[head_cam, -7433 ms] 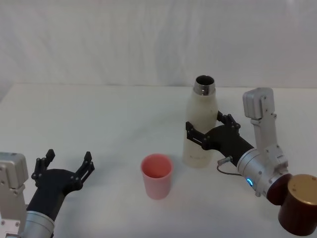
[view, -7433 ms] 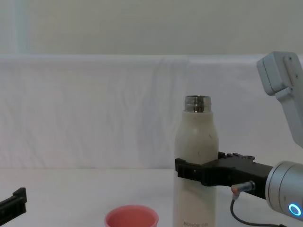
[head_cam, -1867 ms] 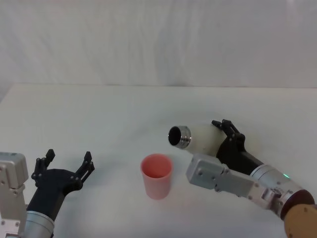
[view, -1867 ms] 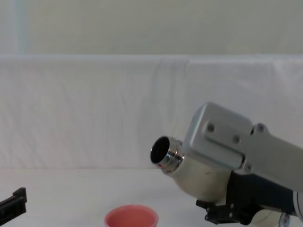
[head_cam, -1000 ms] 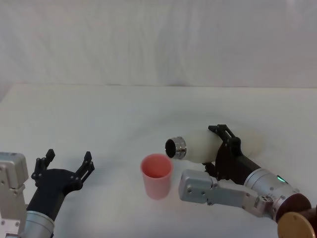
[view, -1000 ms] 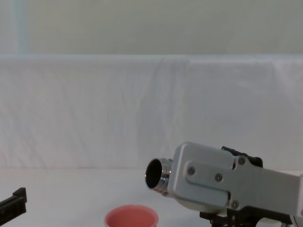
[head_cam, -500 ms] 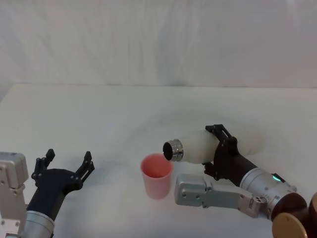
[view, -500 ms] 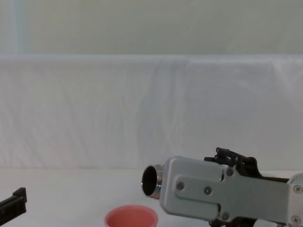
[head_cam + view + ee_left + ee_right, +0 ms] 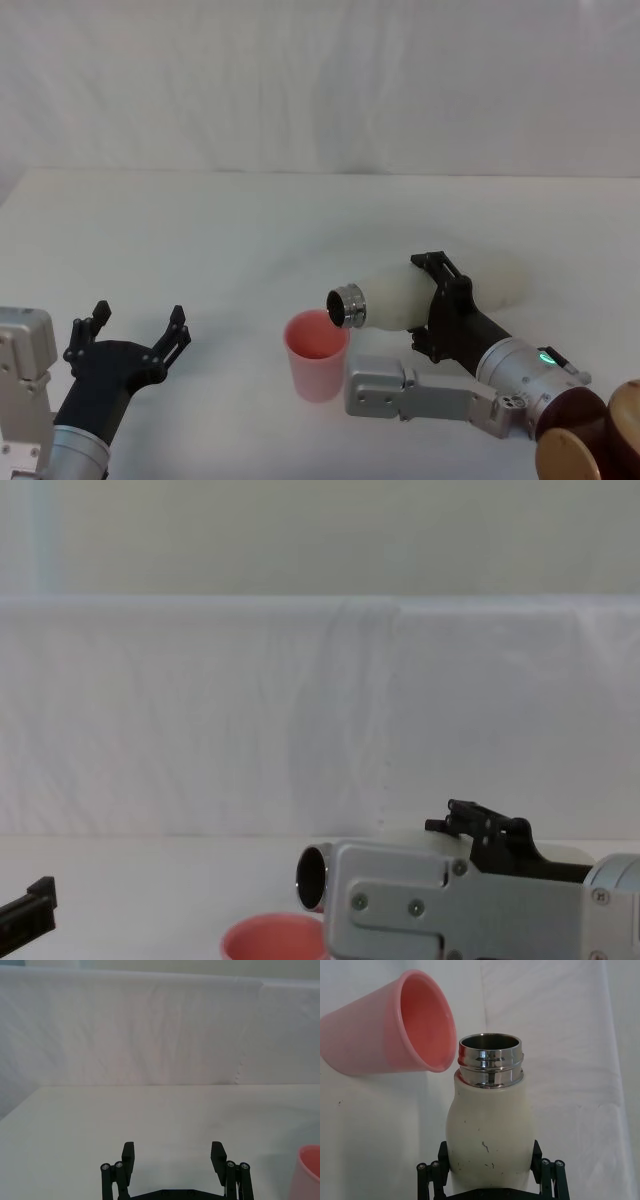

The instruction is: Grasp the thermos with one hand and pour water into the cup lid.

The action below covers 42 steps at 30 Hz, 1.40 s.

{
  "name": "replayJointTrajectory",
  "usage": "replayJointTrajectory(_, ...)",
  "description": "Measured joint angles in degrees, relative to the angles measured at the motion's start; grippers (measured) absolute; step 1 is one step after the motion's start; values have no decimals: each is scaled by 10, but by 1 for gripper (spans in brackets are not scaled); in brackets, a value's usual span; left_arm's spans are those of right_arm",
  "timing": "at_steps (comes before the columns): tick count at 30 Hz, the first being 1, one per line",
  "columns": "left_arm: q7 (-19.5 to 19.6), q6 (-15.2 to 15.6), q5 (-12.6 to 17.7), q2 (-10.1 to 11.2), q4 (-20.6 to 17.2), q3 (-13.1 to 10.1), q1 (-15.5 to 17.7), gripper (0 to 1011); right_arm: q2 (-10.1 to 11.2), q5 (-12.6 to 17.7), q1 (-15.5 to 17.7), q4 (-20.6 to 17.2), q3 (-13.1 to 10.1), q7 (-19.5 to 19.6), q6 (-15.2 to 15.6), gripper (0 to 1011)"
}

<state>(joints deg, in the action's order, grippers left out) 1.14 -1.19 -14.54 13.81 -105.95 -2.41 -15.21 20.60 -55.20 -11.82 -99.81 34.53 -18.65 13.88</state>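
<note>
We've tipped the thermos (image 9: 400, 297) lower, right hand (image 9: 440, 305) clamped on it at center-right, neck now just over the cup lid (image 9: 317, 354); pour's imminent. Left hand (image 9: 130, 346) open, lower left.

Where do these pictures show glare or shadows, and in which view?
Right wrist view: bright reflections band the steel neck of the thermos. Head view: a soft, faint shadow lies on the table behind the thermos and the cup lid; lighting is even. Chest view: the right gripper shows dark against the pale backdrop.
</note>
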Motion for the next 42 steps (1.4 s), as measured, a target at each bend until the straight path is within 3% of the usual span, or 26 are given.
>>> replayJointTrajectory(42,0,0,0,0,0,0,0,1001,-5,-64,-28,22,28,-2,9,956)
